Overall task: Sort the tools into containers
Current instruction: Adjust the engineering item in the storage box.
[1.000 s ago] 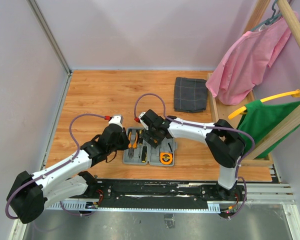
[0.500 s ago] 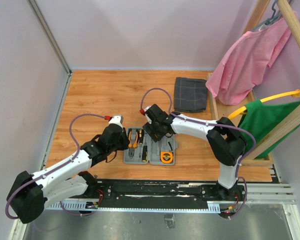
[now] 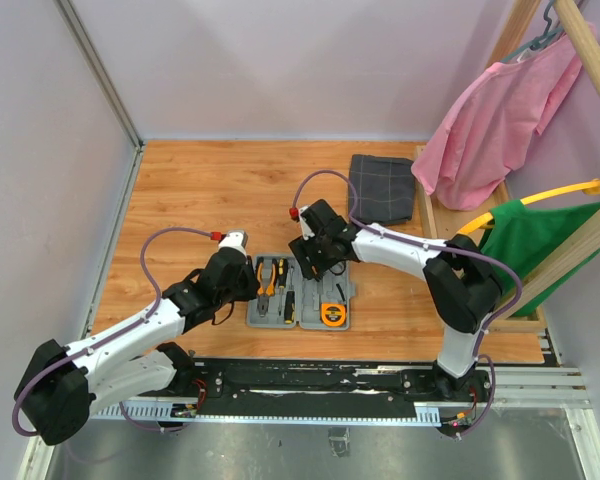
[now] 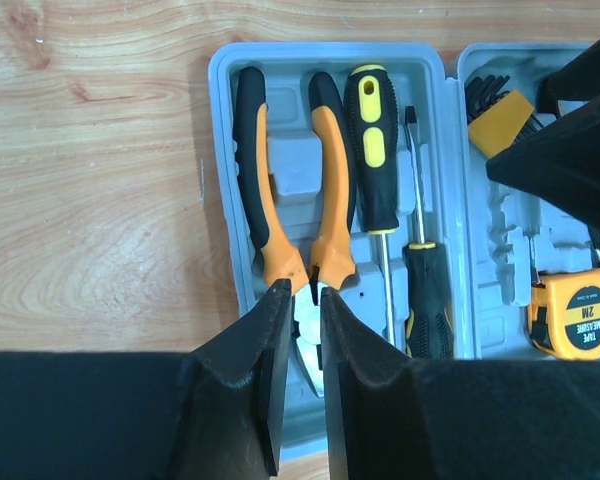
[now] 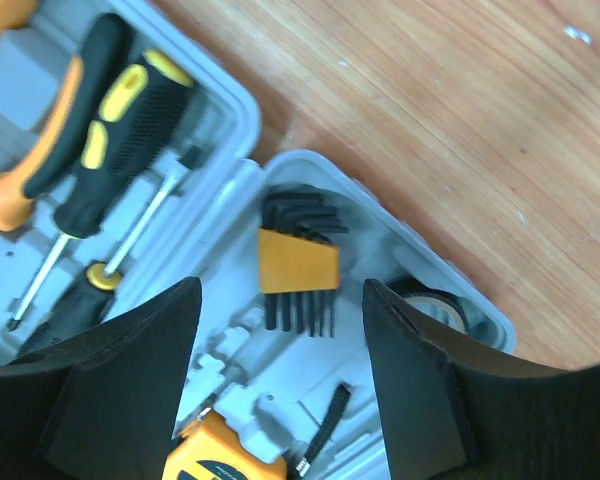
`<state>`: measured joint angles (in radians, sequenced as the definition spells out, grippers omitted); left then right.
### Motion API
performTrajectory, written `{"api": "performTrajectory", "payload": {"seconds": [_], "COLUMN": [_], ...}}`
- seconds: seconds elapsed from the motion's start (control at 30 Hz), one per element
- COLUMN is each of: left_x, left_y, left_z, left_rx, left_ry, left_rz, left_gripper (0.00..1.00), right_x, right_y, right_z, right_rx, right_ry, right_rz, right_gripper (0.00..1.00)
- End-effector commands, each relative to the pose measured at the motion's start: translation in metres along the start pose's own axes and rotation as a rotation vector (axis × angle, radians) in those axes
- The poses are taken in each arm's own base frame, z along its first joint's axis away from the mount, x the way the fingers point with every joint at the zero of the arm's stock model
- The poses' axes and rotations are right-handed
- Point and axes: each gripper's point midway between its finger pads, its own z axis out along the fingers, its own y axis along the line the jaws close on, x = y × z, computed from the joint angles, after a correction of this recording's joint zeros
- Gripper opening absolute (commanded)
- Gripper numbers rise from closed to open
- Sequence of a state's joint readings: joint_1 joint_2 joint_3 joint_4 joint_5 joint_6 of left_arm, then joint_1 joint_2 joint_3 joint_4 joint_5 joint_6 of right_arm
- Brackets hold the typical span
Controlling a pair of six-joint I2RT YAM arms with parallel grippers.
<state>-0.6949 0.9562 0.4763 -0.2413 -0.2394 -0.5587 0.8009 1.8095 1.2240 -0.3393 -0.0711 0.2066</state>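
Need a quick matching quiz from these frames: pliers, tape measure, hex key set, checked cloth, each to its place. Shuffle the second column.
Things
1. pliers
2. tape measure
3. hex key set
4. checked cloth

Places
A. on the table, outside the case
B. right half of the case, far end
C. left half of the case, beside the screwdrivers
D. right half of the case, corner nearest the arm bases

Pairs: 1-C, 2-D, 3-B, 4-A
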Motion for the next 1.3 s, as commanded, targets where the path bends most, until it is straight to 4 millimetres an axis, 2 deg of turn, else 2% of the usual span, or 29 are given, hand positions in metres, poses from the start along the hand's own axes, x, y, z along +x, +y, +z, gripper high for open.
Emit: {"api": "performTrajectory", "payload": {"seconds": [0.0,0.5,0.83,1.27], "left_x": [-0.011,-0.008,-0.007,-0.006], "left_y": [-0.006,-0.006,-0.007,-0.008], "left_z": [0.000,0.002,0.004,0.006], "left_rx": [0.020,0.018,0.018,0.025], "left_ry": [-0.023,-0.017,-0.012,-0.006], "left_rz": [-0.017,-0.017,-0.018,-0.017], "left_gripper": [0.22,0.22,0.22,0.22], "right_x": [0.010,0.019,0.022,0.030], "right_y": [-0.001,0.013,0.020,0.032], "right_z": [-0.002,-0.004,-0.015,-0.019], "right_rx": [-0.059,-0.150,-0.187,-0.254], "right_ry": [0.031,0.044,0.037,0.044], "right_rz": [0.069,0.080,0.096,0.135], "right_gripper": [0.67,0.68,0.68,0.63]}}
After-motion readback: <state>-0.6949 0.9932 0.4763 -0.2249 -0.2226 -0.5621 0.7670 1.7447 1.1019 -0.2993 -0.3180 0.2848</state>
